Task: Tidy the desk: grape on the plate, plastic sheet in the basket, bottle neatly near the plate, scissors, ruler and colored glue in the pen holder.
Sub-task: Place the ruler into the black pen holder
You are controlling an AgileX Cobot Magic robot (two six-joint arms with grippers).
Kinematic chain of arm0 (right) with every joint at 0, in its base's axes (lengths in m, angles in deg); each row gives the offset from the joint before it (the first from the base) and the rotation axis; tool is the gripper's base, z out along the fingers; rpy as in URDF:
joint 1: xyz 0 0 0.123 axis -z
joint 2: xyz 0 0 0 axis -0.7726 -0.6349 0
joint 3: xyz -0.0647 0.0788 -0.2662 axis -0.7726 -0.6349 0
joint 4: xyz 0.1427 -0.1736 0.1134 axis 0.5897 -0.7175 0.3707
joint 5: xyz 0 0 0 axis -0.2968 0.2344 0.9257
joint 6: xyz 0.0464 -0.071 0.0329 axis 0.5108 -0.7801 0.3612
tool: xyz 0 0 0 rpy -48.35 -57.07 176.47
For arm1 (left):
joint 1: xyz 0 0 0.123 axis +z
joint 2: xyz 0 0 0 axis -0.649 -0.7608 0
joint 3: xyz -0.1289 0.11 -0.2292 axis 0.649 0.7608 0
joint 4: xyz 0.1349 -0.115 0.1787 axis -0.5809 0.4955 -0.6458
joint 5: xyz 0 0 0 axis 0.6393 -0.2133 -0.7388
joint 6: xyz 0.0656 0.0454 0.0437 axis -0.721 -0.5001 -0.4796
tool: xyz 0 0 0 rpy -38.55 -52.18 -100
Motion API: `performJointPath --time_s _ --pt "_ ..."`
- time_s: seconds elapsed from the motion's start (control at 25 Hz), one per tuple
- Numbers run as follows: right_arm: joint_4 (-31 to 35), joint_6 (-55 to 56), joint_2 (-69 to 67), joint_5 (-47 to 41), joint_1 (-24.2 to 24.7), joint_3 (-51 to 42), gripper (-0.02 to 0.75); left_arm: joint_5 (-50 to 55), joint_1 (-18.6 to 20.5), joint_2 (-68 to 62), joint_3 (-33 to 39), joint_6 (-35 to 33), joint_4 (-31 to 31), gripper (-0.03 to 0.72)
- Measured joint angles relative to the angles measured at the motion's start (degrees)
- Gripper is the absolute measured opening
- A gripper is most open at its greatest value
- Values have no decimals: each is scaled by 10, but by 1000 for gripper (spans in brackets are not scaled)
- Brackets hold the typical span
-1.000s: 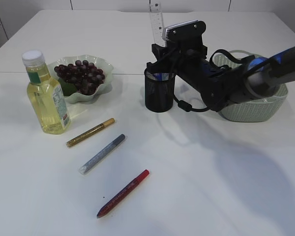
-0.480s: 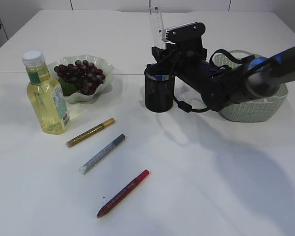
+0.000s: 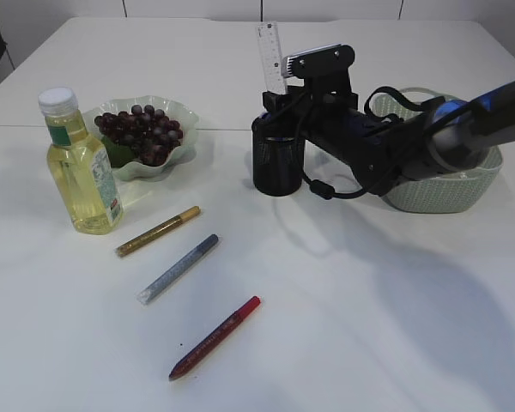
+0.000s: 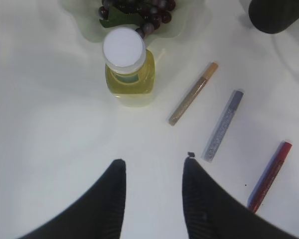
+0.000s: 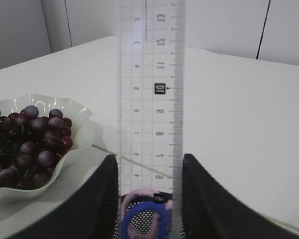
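ruler [image 3: 269, 57] now upright, lower in the pen holder [image 3: 278, 159]; right arm level, jaws flanking it.

My ruler [image 5: 150, 89] is clear, smooth plastic with printed marks. Below it, the holder [image 3: 277, 163] is black mesh — matt. Left of the holder, the plate [image 3: 172, 154] looks glossy and translucent, the grapes [image 3: 142, 130] shiny-skinned. The bottle [image 3: 80, 172] is clear plastic with a white ribbed cap. The glue sticks [image 3: 182, 266] sparkle — glittery. My table [image 3: 343, 326] is matt white.
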Motion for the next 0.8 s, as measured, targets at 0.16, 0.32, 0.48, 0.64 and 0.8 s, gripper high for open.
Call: performJointPath --time_s 0.16,0.32,0.48,0.64,0.8 --pt "-1 5 0 -12 0 0 314 0 0 0 0 0 1 277" --pt "-1 23 0 -18 0 0 326 0 0 0 0 0 1 277" --pt "-1 29 0 -19 0 0 333 0 0 0 0 0 1 277" --pt "-1 38 0 -19 0 0 333 0 0 0 0 0 1 277" --pt "-11 44 0 -19 0 0 335 0 0 0 0 0 1 277"
